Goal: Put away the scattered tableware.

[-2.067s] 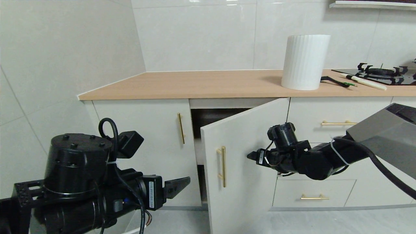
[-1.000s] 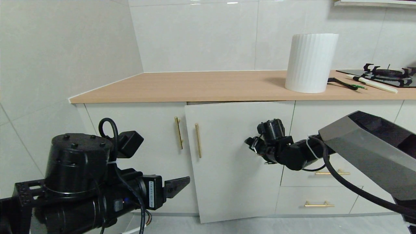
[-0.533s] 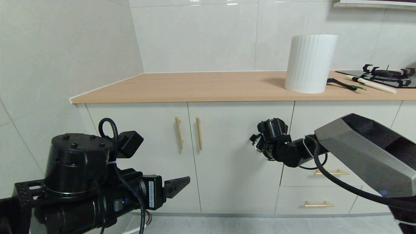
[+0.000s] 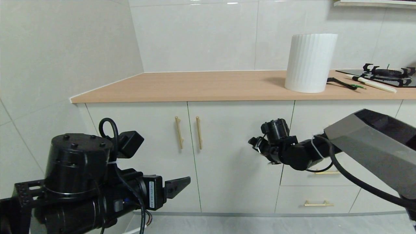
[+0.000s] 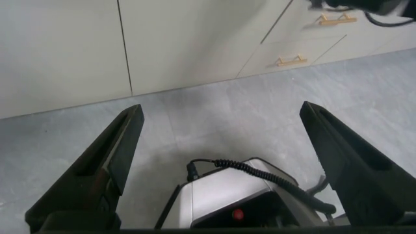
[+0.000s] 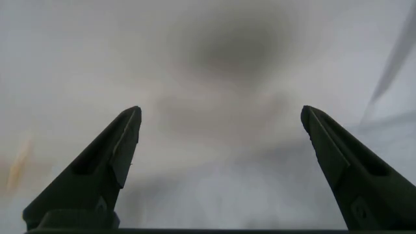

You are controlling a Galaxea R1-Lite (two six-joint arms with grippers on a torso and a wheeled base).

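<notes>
The cabinet door (image 4: 237, 156) under the wooden counter (image 4: 201, 86) stands shut, its gold handle (image 4: 198, 133) next to its neighbour's. My right gripper (image 4: 253, 143) hovers just in front of that door's face, open and holding nothing; in the right wrist view its fingers (image 6: 220, 112) frame the pale door panel (image 6: 214, 71) at close range. Low on the left, my left gripper (image 4: 178, 187) is open and empty, pointing to the right in front of the cabinet doors. On the counter at far right lie a black utensil (image 4: 341, 83) and a white-handled utensil (image 4: 373, 84).
A tall white ribbed canister (image 4: 310, 63) stands on the counter beside the utensils. A black gas hob (image 4: 386, 73) sits at the far right. Drawers with gold handles (image 4: 318, 204) are to the right of the shut door. Tiled walls close off the left and back.
The cabinet door swung from partly open to fully shut with my right gripper against it. The right gripper has since drawn slightly back. The left arm stayed still.
</notes>
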